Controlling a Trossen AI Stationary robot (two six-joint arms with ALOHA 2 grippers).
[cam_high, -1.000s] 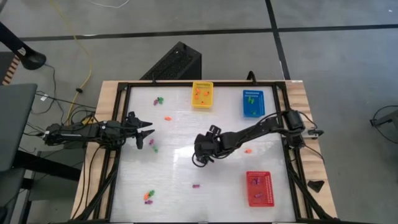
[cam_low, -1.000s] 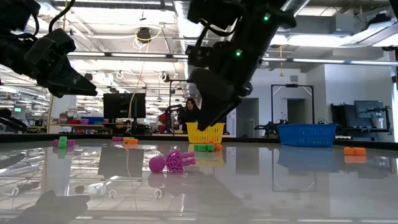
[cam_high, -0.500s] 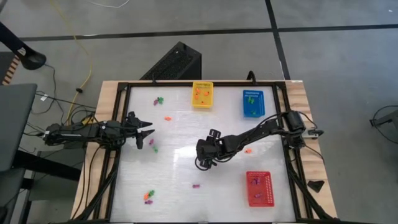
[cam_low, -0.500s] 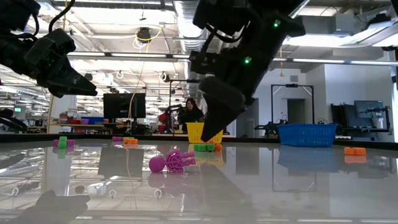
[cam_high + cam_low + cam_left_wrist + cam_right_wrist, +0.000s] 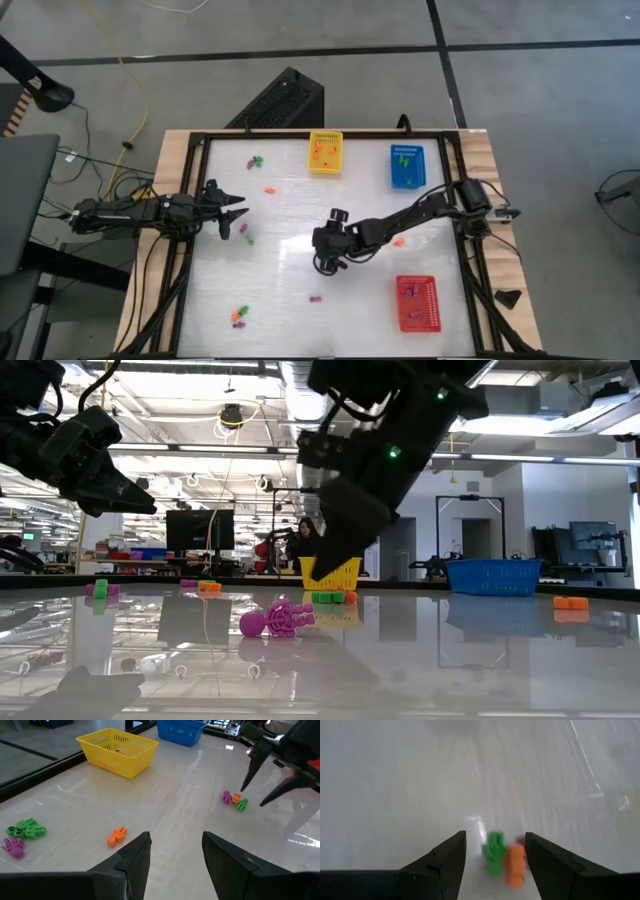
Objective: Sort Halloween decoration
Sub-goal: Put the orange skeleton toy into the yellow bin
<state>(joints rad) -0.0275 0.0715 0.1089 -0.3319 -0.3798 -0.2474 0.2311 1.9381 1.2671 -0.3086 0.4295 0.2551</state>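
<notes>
Right end effector (image 5: 494, 851) half open — tiny green (image 5: 494, 851) and orange plastic trinkets (image 5: 516, 864) between its fingers, on the glossy white table (image 5: 395, 795).

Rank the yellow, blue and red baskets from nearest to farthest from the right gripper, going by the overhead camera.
From the right gripper at mid-table:
1. Yellow basket, far edge.
2. Red basket, near-right corner, and blue basket, far right: too close to call.

We note a glossy, mirror-smooth white table (image 5: 290, 290) with a bare wood border (image 5: 487, 160). The yellow basket (image 5: 119, 752) reads as perforated plastic. Gripper fingers (image 5: 132, 860) appear matt black.
</notes>
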